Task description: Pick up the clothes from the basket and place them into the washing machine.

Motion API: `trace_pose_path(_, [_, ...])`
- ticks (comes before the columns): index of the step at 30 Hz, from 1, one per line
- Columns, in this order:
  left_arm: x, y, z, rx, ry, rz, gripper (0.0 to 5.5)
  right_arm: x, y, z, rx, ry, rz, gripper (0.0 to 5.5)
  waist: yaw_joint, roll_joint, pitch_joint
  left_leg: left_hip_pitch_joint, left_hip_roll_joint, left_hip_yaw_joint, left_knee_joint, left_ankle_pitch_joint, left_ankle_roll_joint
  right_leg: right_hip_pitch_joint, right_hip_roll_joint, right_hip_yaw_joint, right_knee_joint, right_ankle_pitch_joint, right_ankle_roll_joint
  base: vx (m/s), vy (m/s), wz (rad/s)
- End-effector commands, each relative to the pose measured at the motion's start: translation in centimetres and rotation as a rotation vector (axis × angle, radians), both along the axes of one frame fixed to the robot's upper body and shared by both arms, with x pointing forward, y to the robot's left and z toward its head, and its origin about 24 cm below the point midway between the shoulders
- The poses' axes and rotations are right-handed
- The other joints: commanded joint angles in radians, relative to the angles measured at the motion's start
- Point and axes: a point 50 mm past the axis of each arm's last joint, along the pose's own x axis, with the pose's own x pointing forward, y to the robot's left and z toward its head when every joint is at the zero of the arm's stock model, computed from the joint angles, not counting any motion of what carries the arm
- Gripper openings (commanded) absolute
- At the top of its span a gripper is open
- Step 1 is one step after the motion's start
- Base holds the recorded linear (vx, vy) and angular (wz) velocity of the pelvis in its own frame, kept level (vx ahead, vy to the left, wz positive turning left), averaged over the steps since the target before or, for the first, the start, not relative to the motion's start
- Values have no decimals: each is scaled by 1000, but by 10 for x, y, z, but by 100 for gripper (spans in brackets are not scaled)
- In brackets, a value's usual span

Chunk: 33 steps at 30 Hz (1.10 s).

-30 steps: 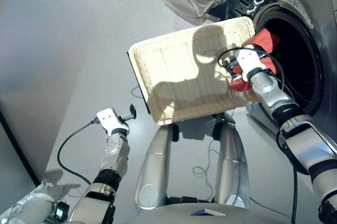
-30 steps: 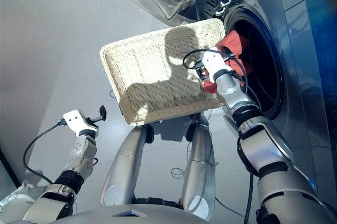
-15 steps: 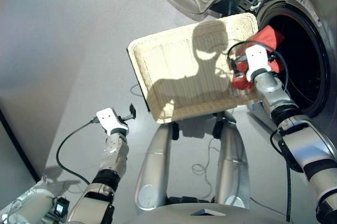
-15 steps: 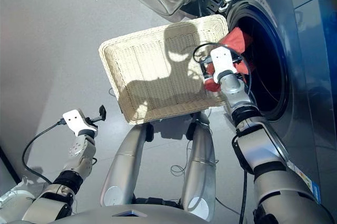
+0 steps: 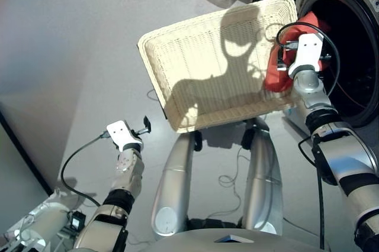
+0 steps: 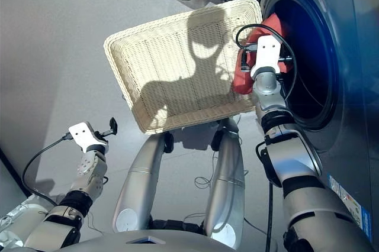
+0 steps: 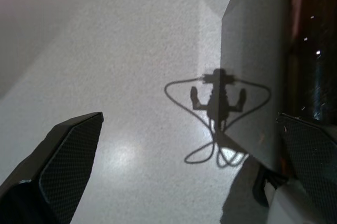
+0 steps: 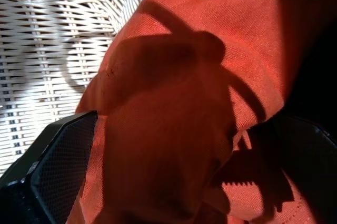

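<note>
With the right gripper [image 5: 294,63] open over the red cloth [image 5: 276,73] at the basket's [image 5: 177,80] drum-side edge, close on it and carry it deep into the washing machine [image 5: 349,57] before releasing; the left gripper [image 7: 184,171] hangs spread.

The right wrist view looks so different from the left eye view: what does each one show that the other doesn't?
Only the right wrist view shows the red cloth up close, between the right gripper's fingers, with the basket's weave beside it. Only the left eye view shows the whole basket, the washing machine's drum opening and the left gripper, held open over the floor. Both show the red cloth and the basket.
</note>
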Motion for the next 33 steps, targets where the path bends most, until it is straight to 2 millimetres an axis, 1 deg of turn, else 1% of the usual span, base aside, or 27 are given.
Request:
trace_pose_path(1, [-10, 17, 3, 27, -32, 26, 550, 1, -7, 9, -1, -2, 50, 550, 12, 64, -36, -17, -13, -30, -6, -27, 2, -5, 16, -38, 89, -62, 41, 0, 0, 0])
trace_pose_path(3, [-10, 18, 3, 22, -32, 22, 550, 3, -8, 17, -4, -13, 54, 550, 12, 64, -34, -27, -13, -29, 4, -28, 1, -12, 16, -36, 95, -62, 40, 0, 0, 0])
trace_pose_path(4, [-9, 17, 4, 18, -36, 21, 550, 4, -8, 19, 23, -22, 49, 550, 11, 64, -31, -32, -13, -28, 9, -29, 0, -19, 17, -34, 103, -63, 39, 0, 0, 0])
trace_pose_path(6, [-9, 18, 4, 17, -34, 22, 550, 4, -8, 20, 36, -24, 52, 550, 11, 64, -29, -37, -13, -27, 12, -29, 0, -24, 17, -31, 108, -65, 39, 0, 0, 0])
trace_pose_path(8, [-10, 18, 3, 11, -30, 22, 550, 6, -8, 30, 57, -49, 58, 550, 12, 68, -20, -56, -13, -29, 36, -33, 0, -41, 17, -27, 133, -68, 37, 0, 0, 0])
trace_pose_path(9, [-10, 18, 3, 10, -30, 22, 550, 6, -8, 30, 57, -49, 59, 550, 12, 68, -20, -57, -13, -29, 37, -33, 0, -42, 17, -27, 134, -69, 37, 0, 0, 0])
trace_pose_path(11, [-10, 18, 4, 11, -32, 19, 550, 8, -7, 36, 39, -57, 67, 550, 11, 70, -7, -74, -12, -29, 63, -37, -1, -58, 17, -26, 160, -72, 36, 0, 0, 0])
trace_pose_path(14, [-11, 18, 3, 11, -28, 17, 550, 9, -4, 37, 24, -53, 83, 550, 10, 71, 1, -90, -11, -29, 85, -41, 0, -70, 17, -23, 177, -73, 35, 0, 0, 0])
trace_pose_path(15, [-11, 18, 3, 11, -28, 17, 550, 9, -3, 38, 18, -53, 86, 462, 9, 71, 2, -91, -11, -30, 88, -41, 0, -72, 17, -24, 180, -72, 34, 0, 0, 0])
trace_pose_path(16, [-11, 18, 3, 11, -28, 18, 550, 9, -3, 38, 16, -53, 88, 261, 7, 70, 3, -92, -11, -30, 86, -40, 0, -74, 17, -24, 180, -72, 34, 0, 0, 0])
trace_pose_path(17, [-11, 18, 3, 11, -28, 18, 550, 9, -2, 38, 16, -53, 88, 0, 7, 70, 3, -92, -11, -30, 86, -40, 0, -74, 17, -24, 180, -72, 34, 0, 0, 0])
trace_pose_path(26, [-8, 20, 6, 13, -41, 31, 550, 8, 1, 29, 33, -40, 85, 0, 4, 64, -4, -79, -7, -26, 70, -36, -2, -63, 20, -27, 169, -69, 33, 0, 0, 0])
trace_pose_path(33, [-9, 22, 4, 18, -29, 39, 550, 4, -2, 19, 80, -53, 61, 0, -3, 55, -18, -39, -4, -26, 29, -29, -5, -23, 22, -32, 126, -63, 36, 0, 0, 0])
